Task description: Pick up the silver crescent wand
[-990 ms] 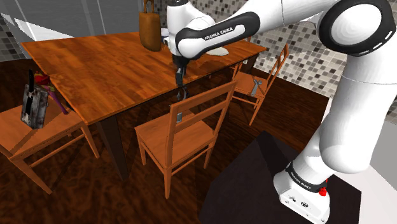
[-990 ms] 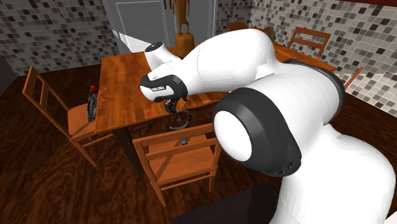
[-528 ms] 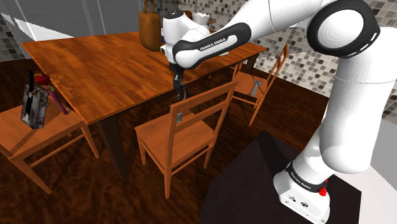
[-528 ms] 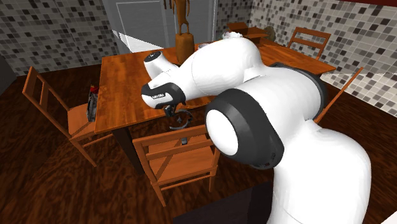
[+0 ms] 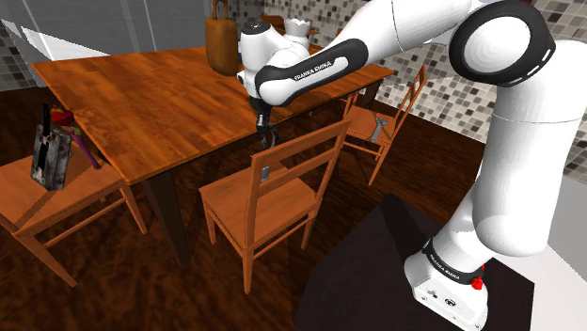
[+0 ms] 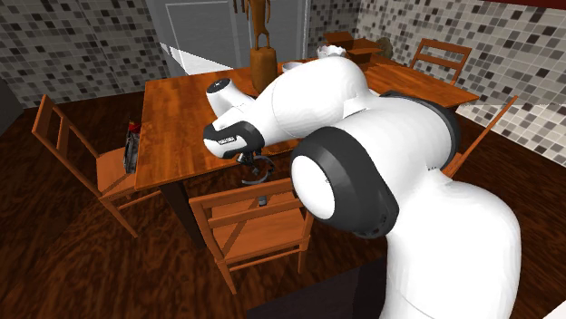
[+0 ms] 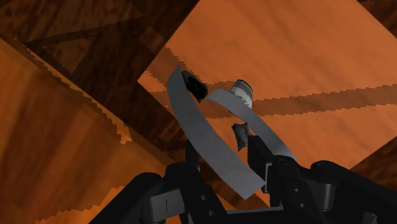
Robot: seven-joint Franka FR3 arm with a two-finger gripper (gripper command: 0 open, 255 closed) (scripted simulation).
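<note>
The silver crescent wand (image 7: 205,137) is a curved grey band with a small dark knob at its far end. My black gripper (image 7: 224,153) is shut on it, with the band clasped between both fingers (image 7: 191,157). In the shoulder view the gripper (image 5: 264,125) points down at the near edge of the wooden table (image 5: 141,94), and the wand (image 5: 272,138) hangs just under it. The second exterior view has the gripper (image 6: 246,160) and the wand (image 6: 264,169) above a chair's back.
A wooden chair (image 5: 263,193) stands right below the gripper, its top rail close to the wand. A second chair (image 5: 376,127) is further right. A brown vase (image 5: 223,42) stands on the table's far side. Another chair at left carries a dark block (image 5: 50,155).
The arm has dropped slightly toward the table's edge. The fingers, open before, have closed on the wand.
</note>
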